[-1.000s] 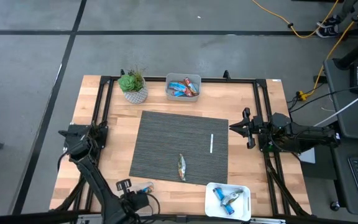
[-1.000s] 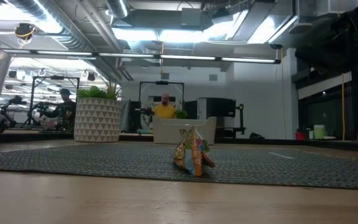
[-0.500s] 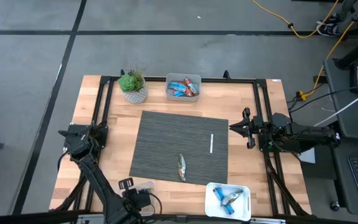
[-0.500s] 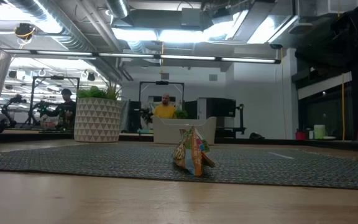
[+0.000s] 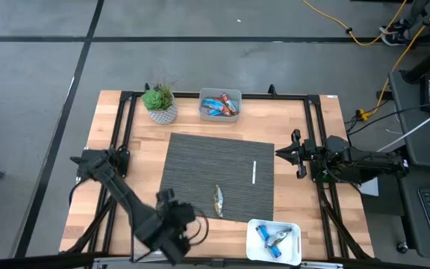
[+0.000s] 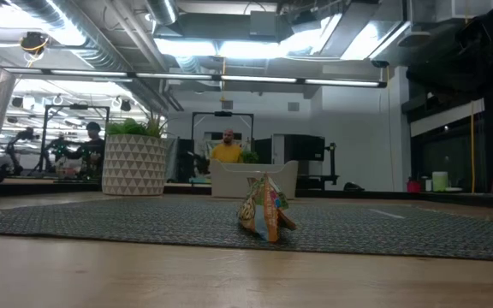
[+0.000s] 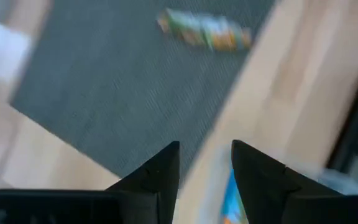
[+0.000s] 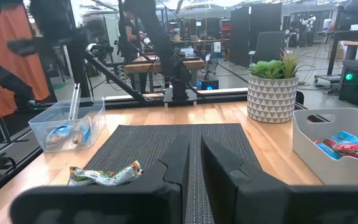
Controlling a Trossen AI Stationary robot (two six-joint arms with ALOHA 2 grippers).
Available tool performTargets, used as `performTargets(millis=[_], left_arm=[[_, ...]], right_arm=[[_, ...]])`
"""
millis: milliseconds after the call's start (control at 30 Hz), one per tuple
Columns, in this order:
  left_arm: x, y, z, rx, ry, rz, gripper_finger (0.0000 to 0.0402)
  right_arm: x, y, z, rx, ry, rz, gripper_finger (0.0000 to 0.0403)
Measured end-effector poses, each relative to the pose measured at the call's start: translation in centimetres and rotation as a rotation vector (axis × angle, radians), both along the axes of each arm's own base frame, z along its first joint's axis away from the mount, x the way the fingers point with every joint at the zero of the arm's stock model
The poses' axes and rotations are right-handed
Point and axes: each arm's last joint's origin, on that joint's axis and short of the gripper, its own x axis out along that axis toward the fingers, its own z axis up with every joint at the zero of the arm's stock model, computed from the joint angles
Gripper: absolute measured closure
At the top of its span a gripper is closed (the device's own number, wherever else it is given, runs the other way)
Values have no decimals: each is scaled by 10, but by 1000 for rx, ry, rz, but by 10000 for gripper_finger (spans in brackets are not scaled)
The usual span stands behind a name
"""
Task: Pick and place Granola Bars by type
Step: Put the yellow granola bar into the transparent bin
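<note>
Green-and-orange foil marks the one bar [image 5: 218,201] left lying loose, near the front edge of the dark ribbed mat [image 5: 200,161], with a thin white stick [image 5: 254,172] well apart from it on the same mat. The left pincer [image 5: 176,224] hangs over the counter [image 5: 312,202] just off the mat's front edge, beside that bar. From its own wrist camera the two fingers [image 7: 160,171] stand a narrow gap apart with nothing between them, and a blue wrapper [image 7: 232,199] shows in the clear tray below. The right pincer [image 5: 288,153] waits at the right rail, fingers nearly closed and empty.

Other bars are already sorted: blue and red ones in the grey bin [image 5: 234,96] at the back by the plant [image 5: 159,101], and blue and silvery ones in the white tray [image 5: 295,233] at the front right.

I'd say the step in hand is reaching for the loose bar. To do it well, the left arm should swing across until the fingers straddle the bar's short width, open wider first, and come down square so the crinkled wrapper isn't pushed along the ribs. Gripping the middle rather than a loose foil end should keep it from slipping on the lift.
</note>
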Motion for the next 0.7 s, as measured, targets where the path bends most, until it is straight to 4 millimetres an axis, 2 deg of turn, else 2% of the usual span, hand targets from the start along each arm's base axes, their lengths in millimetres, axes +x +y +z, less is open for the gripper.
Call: performTargets(millis=[267,400,533,700], left_arm=[[18,59,54,9,-224,94,267],[23,82,73,-21,-339,171,265],[32,100,80,-57,-403,236,267],[47,116,79,-126,-446,328,266]], right_arm=[[0,0,0,0,0,0,357],[0,0,0,0,0,0,357],[0,0,0,0,-1,0,357],[0,0,0,0,-1,0,357]])
